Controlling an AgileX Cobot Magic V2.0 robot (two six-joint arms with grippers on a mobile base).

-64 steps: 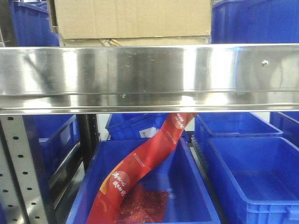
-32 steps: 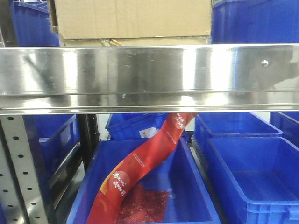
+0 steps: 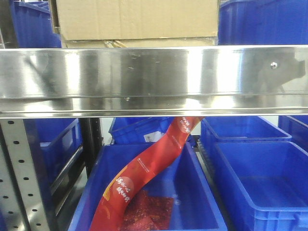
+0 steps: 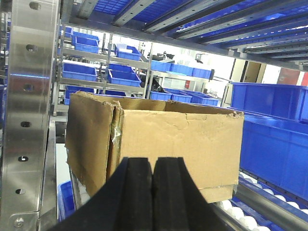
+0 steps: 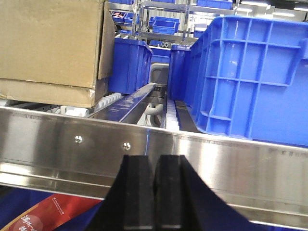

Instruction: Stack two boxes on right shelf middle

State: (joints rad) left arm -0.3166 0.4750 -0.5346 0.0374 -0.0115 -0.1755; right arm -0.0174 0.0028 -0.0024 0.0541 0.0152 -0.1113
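Note:
The large brown cardboard box [image 3: 137, 18] sits on top of the flatter brown box [image 3: 139, 43], on the stainless-steel shelf [image 3: 154, 77]. In the left wrist view the large box [image 4: 178, 139] stands ahead, white rollers showing under its right end. My left gripper [image 4: 153, 166] is shut and empty, just in front of the large box. In the right wrist view the stacked boxes [image 5: 50, 45] are at upper left above the shelf lip [image 5: 216, 159]. My right gripper [image 5: 156, 166] is shut and empty, below and in front of the lip.
Blue plastic bins [image 3: 262, 21] flank the boxes on the shelf; one [image 5: 250, 77] stands right of them. More blue bins [image 3: 260, 178] sit below, one holding a red printed banner [image 3: 144, 178]. A grey punched upright [image 3: 21, 173] stands at lower left, another [image 4: 31, 110] beside my left gripper.
A dark reflection on the right end of the shelf lip has grown and shifted slightly. The boxes have not moved.

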